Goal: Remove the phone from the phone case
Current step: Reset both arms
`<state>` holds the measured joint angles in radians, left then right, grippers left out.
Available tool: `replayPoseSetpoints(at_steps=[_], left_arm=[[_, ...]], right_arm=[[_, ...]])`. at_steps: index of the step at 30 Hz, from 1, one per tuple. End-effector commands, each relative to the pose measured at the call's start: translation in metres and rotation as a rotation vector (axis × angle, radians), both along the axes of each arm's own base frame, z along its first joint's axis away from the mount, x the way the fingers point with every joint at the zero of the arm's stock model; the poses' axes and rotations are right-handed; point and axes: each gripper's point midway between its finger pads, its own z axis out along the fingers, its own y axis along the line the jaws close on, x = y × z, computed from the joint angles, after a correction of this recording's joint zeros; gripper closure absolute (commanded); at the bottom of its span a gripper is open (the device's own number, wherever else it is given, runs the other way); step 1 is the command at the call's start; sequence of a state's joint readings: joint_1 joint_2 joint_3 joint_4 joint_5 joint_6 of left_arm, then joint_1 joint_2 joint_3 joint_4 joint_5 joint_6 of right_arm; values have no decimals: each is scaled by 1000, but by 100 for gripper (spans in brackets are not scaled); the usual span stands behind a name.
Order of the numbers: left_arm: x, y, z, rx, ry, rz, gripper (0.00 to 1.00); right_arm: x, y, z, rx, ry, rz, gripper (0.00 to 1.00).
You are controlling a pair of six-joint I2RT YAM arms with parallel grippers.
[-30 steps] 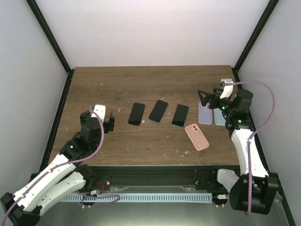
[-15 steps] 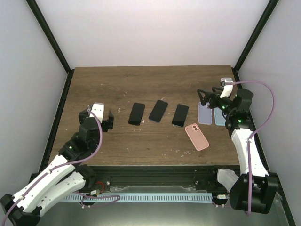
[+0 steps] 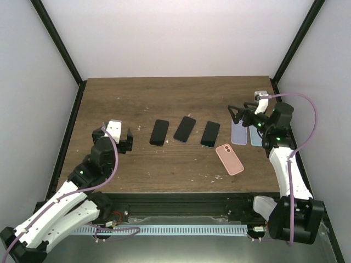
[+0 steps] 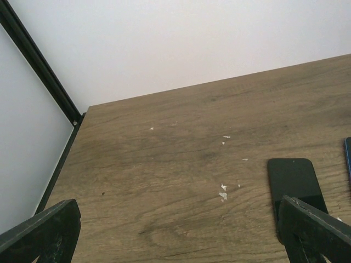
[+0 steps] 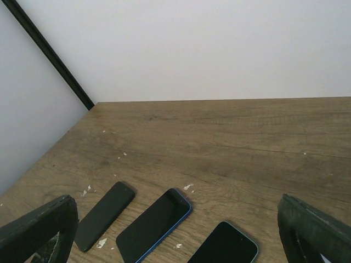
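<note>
The table (image 3: 164,98) is mid-brown wood with darker grain streaks and scattered white flecks. The left phone (image 3: 159,132) and right phone (image 3: 210,134) have black faces; the middle phone (image 3: 185,129) is black with a blue rim. The phone case (image 3: 229,159) is salmon pink, the lilac case (image 3: 238,132) and pale blue case (image 3: 256,137) both pastel. The left arm (image 3: 60,200) and right arm (image 3: 285,170) are white with black joints, and a purple cable (image 3: 317,119) loops off the right one. The walls (image 3: 164,38) are white, the frame posts (image 3: 57,41) black

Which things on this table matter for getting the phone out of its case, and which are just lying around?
For the job: pink phone case, apparently still holding a phone.
Lying about: black phone, blue-edged phone, teal-edged phone, lavender case, light blue case.
</note>
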<state>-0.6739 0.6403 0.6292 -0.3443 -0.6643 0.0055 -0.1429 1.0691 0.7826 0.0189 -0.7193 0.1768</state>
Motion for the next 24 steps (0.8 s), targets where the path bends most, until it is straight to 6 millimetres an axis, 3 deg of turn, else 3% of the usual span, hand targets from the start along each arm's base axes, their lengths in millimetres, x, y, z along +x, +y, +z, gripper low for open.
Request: replayPoseSetpoints(at_steps=[1, 16, 24], left_arm=[[0, -2, 2, -4, -10, -19, 0], [1, -7, -2, 0, 3, -37, 0], [1, -7, -1, 1, 5, -40, 0]], right_arm=[[-3, 1, 8, -5, -42, 24, 0], [-6, 4, 11, -13, -52, 42, 0], [-4, 5, 2, 2, -24, 56, 0]])
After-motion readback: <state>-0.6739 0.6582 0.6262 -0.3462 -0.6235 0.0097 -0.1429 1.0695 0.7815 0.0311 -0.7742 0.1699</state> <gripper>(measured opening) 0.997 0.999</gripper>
